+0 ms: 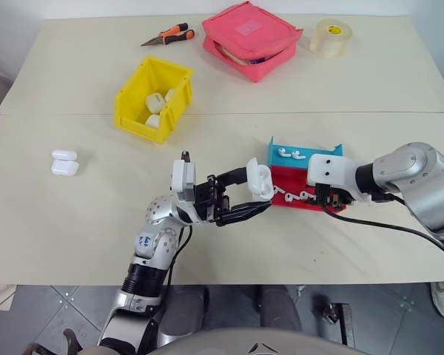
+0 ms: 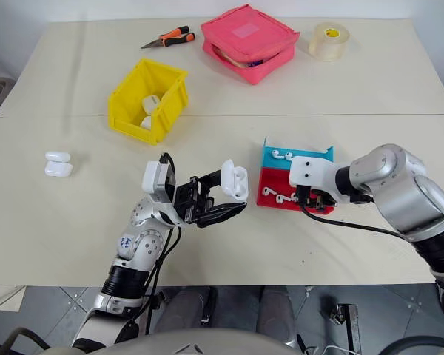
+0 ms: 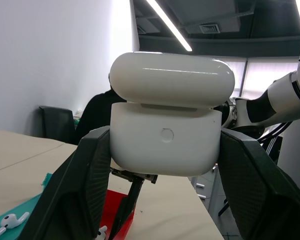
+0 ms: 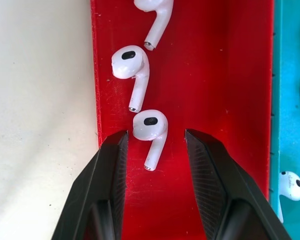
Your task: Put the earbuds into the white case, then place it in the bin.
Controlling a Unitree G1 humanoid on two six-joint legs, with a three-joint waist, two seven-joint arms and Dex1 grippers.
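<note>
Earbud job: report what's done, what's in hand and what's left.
Done: three closed white cases lie in the yellow bin. In hand: the left claw grips an open case; the right claw straddles an earbud in the red tray, not yet closed. Left: load the earbuds, bin that case, then one case on the table.

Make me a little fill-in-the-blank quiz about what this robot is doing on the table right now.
1. The left tool is shut on a white case whose lid is ____.
2. The right tool has its fingers on either side of an earbud lying in the ____ tray.
3. The bin holding white cases is coloured ____.
4. Beside the red tray lies a ____ tray.

Missing words: open; red; yellow; blue
</note>
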